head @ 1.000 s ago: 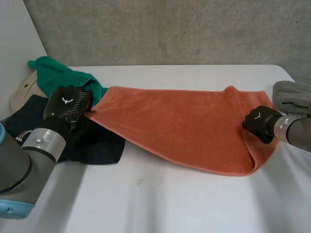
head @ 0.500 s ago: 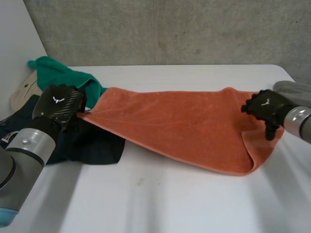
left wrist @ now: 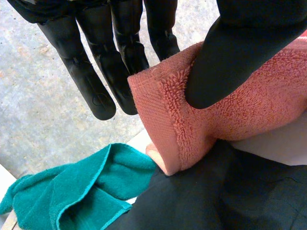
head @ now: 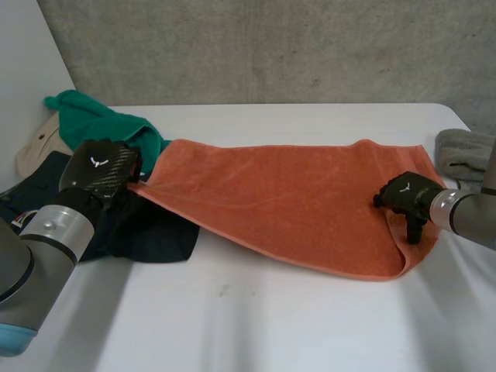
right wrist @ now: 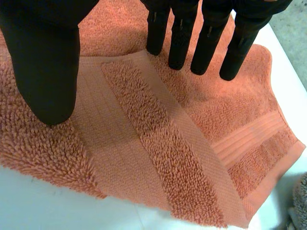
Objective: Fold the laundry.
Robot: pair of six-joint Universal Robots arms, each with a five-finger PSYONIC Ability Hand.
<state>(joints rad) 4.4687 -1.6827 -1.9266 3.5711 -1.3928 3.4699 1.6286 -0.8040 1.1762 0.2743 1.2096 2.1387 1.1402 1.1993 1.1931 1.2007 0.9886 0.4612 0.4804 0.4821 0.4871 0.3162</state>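
Observation:
An orange towel [head: 287,201] lies spread across the white table [head: 271,325], its right end doubled over. My left hand [head: 97,169] is at the towel's left corner, lifted a little above a dark garment. In the left wrist view the thumb [left wrist: 240,48] pinches that corner of the towel [left wrist: 230,110] against the fingers [left wrist: 91,72]. My right hand [head: 403,194] is over the folded right end. In the right wrist view its fingers [right wrist: 206,38] are straight and spread from the thumb [right wrist: 43,57], above the towel [right wrist: 158,143], holding nothing.
A green towel [head: 93,120], a dark garment [head: 147,229] and a beige cloth [head: 39,147] are piled at the table's left. A grey cloth [head: 465,155] lies at the right edge. A concrete wall stands behind the table.
My right hand let go of the towel's right end, rose, then came down over the fold with fingers spread. My left hand shifted slightly left, still holding the corner.

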